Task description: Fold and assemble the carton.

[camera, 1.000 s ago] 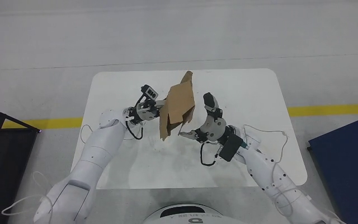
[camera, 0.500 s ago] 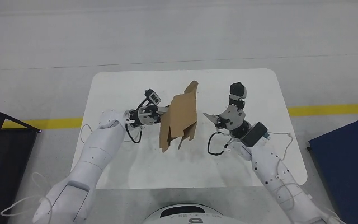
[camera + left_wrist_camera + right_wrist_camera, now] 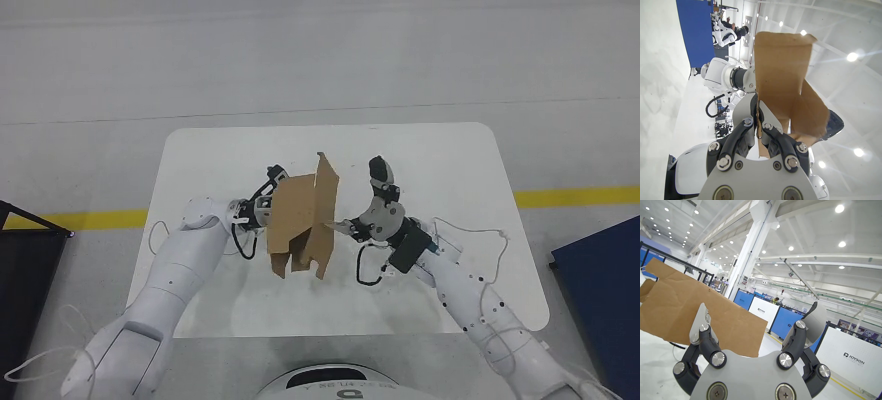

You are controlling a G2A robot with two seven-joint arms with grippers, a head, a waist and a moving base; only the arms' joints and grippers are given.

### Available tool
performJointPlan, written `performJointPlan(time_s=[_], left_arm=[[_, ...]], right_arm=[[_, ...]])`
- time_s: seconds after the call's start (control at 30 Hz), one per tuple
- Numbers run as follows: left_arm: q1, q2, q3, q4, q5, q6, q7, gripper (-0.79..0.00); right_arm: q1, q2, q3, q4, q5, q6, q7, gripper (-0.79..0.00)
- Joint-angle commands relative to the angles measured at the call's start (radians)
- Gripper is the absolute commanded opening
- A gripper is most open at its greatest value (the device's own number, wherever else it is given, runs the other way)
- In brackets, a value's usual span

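Note:
A brown cardboard carton (image 3: 302,224), partly unfolded with its flaps hanging loose, is held up above the middle of the white table (image 3: 440,150). My left gripper (image 3: 264,207) is shut on one edge of the carton (image 3: 780,79), the wall pinched between its fingers (image 3: 763,111). My right gripper (image 3: 363,205) stands open just to the other side of the carton (image 3: 702,313). One of its fingers (image 3: 701,315) is close against the cardboard face, the other finger (image 3: 814,317) is well apart.
The table's far side and right part are bare. A black frame (image 3: 25,260) stands off the table at the left, a blue panel (image 3: 600,290) at the right, and a yellow floor line (image 3: 580,196) runs behind.
The right gripper swung out to the right, then came back in against the carton. The left gripper turned the carton, which now hangs lower and more upright.

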Motion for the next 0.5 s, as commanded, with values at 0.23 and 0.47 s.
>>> performJointPlan(time_s=[0.23, 0.47], left_arm=[[0.000, -0.007, 0.001, 0.007, -0.034, 0.005, 0.000, -0.785], [-0.012, -0.011, -0.009, -0.003, -0.078, 0.010, 0.000, -0.785]], right_arm=[[0.000, -0.003, -0.026, -0.043, -0.059, -0.001, 0.043, 0.000], [-0.035, 0.009, 0.020, -0.089, -0.059, -0.013, 0.009, 0.000]])
